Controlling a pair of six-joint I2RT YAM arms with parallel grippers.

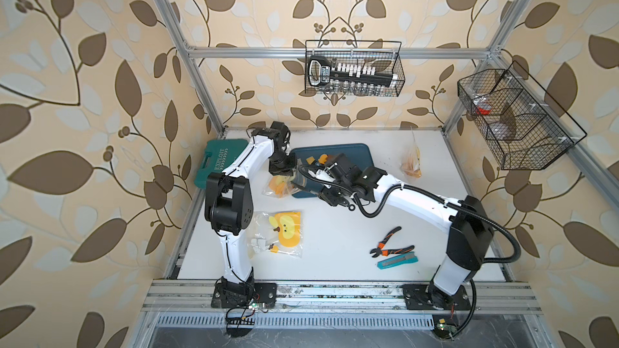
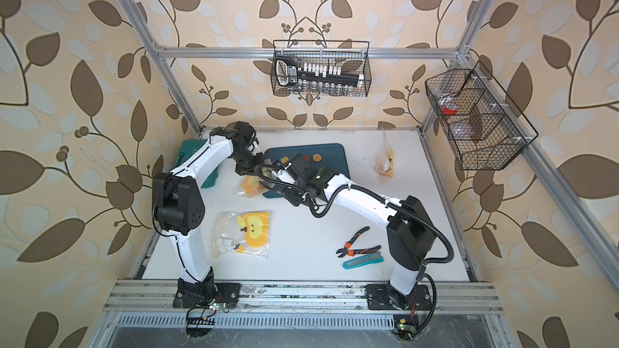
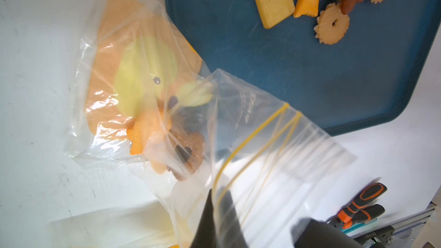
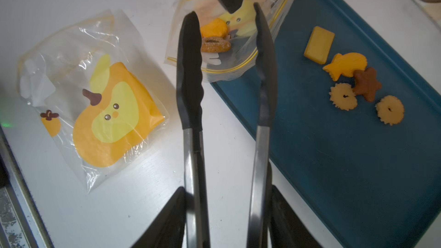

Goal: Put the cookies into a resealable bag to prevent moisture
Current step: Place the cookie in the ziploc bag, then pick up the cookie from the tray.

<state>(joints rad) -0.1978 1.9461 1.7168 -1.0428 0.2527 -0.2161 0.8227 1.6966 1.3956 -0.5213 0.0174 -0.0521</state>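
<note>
My left gripper [image 3: 218, 194] is shut on the rim of a clear resealable bag [image 3: 238, 120] with yellow zip lines and holds its mouth up beside the blue tray [image 4: 334, 163]. An orange fish cookie [image 4: 214, 27] and a brown cookie [image 4: 216, 44] lie inside it. My right gripper [image 4: 227, 188] holds black-tipped metal tongs [image 4: 191, 67]. Their arms stand spread at the bag's mouth with nothing between the tips. On the tray lie several cookies: a yellow bar [image 4: 319, 48], an orange fish [image 4: 346, 65], a brown star [image 4: 366, 84] and two flower rings [image 4: 343, 96].
A second duck-print bag [image 1: 281, 232] lies flat near the left arm. Orange-handled pliers [image 1: 390, 244] and a teal utility knife [image 1: 397, 261] lie front right. A green case [image 1: 217, 162] sits back left and another filled bag [image 1: 413, 162] back right. Wire baskets [image 1: 353, 68] hang on the frame.
</note>
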